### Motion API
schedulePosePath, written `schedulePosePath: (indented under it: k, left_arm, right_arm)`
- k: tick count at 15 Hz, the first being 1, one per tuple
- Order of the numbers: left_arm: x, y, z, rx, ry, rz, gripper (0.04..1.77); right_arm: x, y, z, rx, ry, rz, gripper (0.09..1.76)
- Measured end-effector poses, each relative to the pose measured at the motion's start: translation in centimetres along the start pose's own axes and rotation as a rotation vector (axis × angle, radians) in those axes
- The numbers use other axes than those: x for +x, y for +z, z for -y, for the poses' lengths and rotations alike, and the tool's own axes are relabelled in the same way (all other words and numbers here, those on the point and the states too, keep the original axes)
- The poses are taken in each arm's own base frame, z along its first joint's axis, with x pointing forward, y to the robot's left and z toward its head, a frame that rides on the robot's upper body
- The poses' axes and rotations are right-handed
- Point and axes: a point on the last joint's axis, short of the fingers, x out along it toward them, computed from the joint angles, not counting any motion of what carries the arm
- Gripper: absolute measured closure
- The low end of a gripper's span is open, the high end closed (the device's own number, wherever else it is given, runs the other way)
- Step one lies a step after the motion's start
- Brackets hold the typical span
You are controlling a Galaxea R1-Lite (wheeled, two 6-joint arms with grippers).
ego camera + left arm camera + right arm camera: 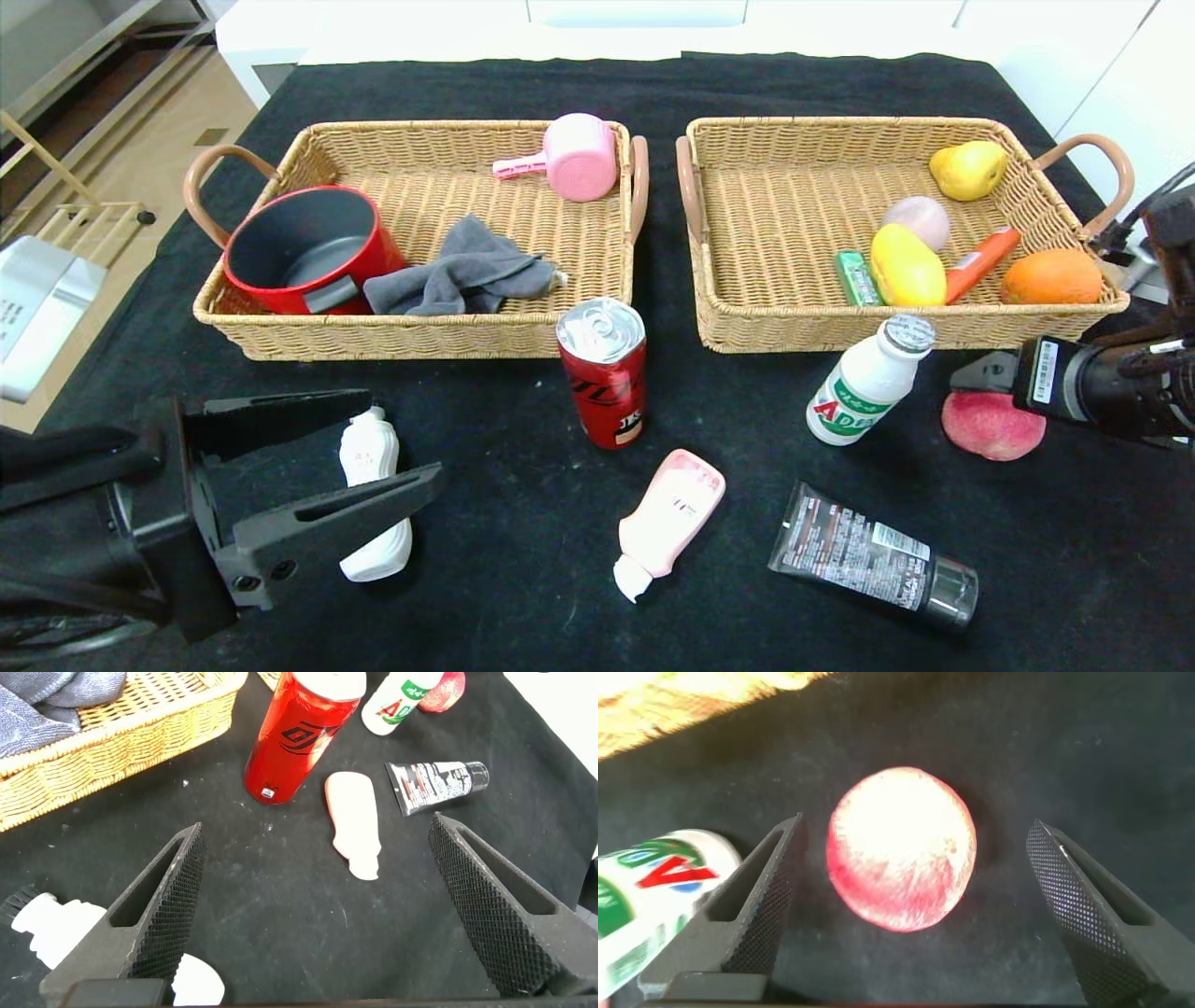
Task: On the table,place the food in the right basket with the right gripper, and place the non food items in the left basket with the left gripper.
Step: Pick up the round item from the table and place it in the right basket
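Note:
On the black table (523, 616) my left gripper (401, 439) is open low over the lying white curvy bottle (370, 450), which sits by one finger in the left wrist view (58, 926). My right gripper (982, 381) is open with the pink-red peach (991, 427) between its fingers (901, 849), not touching. The red can (602, 373) stands at centre. The small white bottle (864, 387) leans near the right basket (794, 331). The pink tube (667, 518) and dark tube (864, 555) lie at the front. The left basket (411, 343) stands at the back left.
The left basket holds a red pot (303, 247), a grey cloth (457, 271) and a pink cup (579, 154). The right basket holds a pear (969, 168), a yellow fruit (906, 266), an orange (1050, 277) and small items. White furniture lies beyond the table's far edge.

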Motion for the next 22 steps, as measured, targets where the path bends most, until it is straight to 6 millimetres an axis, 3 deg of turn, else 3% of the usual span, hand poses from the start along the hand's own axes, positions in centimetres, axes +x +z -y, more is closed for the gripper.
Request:
schedulePosePath:
  k: [16,19,22]
  left_arm:
    - [0.0,-0.1,0.0,0.001,0.000,-0.004,0.09]
    - [0.0,-0.2,0.0,0.001,-0.001,-0.007,0.09]
    - [0.0,-0.2,0.0,0.001,-0.002,-0.009,0.09]
  right_arm:
    - [2.2,-1.2,0.0,-0.007,0.018,-0.063,0.14]
    - [2.7,-1.5,0.0,-0.009,0.013,-0.070,0.60]
    - [3.1,-1.6,0.0,-0.007,0.012,-0.067,0.69]
